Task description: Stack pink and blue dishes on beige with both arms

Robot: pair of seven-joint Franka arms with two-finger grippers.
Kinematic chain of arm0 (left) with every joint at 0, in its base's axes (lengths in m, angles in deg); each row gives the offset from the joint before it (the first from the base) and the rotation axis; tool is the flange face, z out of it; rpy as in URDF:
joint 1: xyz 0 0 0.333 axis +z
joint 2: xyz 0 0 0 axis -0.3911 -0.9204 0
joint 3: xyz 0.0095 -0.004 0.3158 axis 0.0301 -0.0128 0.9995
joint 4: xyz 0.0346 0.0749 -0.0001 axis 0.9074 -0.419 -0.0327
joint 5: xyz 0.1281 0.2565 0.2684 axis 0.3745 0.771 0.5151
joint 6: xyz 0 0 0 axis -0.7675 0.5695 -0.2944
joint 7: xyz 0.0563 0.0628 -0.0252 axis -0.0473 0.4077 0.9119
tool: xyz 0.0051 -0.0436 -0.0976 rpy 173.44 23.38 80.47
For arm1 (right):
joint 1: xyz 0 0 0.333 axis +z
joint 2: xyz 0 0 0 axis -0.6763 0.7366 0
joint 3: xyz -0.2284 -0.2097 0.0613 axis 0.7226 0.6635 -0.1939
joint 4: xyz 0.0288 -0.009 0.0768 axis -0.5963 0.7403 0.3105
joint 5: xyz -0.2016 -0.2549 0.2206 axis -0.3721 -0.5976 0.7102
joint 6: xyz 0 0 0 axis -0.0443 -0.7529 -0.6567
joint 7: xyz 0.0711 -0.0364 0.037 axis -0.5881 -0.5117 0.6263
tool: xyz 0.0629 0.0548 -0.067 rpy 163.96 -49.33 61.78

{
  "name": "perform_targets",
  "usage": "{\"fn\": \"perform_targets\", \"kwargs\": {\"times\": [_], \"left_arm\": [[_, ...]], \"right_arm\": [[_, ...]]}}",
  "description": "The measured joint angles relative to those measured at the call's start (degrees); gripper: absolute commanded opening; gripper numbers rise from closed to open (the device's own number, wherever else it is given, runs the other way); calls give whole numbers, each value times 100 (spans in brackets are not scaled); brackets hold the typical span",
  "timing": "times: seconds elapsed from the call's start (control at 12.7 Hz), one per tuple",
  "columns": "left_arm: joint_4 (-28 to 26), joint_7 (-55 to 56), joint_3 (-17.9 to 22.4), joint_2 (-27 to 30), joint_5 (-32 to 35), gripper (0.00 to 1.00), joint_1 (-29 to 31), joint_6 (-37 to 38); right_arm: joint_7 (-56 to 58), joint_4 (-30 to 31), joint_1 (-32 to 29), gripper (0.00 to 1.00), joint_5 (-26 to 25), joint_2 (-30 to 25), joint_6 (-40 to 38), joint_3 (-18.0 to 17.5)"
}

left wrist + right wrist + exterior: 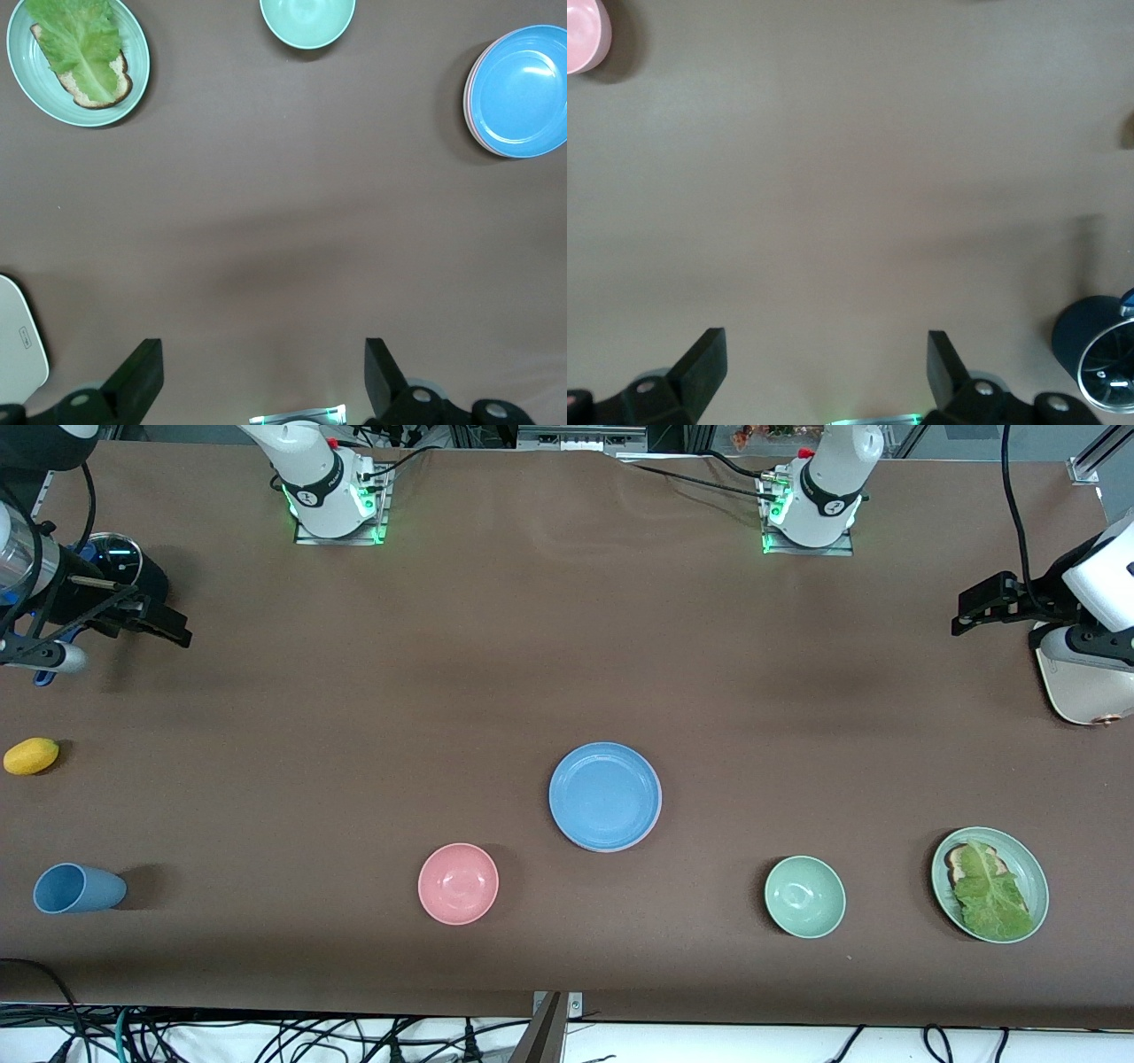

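A matte pale-pink round bowl (458, 883) sits nearest; the sky-blue flat plate (605, 796) tops its stack. Left gripper (264, 376) and right gripper (827, 372) hover, fingers wide, empty.

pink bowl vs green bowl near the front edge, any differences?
The round matte pink bowl lies toward the right arm's end of the table; the round matte pale green bowl lies toward the left arm's end, beside a green plate of lettuce. They differ in colour. Both are upright, empty, and similar in size.

Both arms wait at table ends, left gripper (961, 622) & right gripper (177, 631) jaws apart.
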Motion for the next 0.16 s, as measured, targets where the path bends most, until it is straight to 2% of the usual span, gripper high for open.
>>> {"fn": "perform_targets", "kwargs": {"times": [0.16], "left_arm": [[1,0,-1,0,0,100,0,-2]], "right_arm": [[0,0,-34,100,5,2,-15,27]]}}
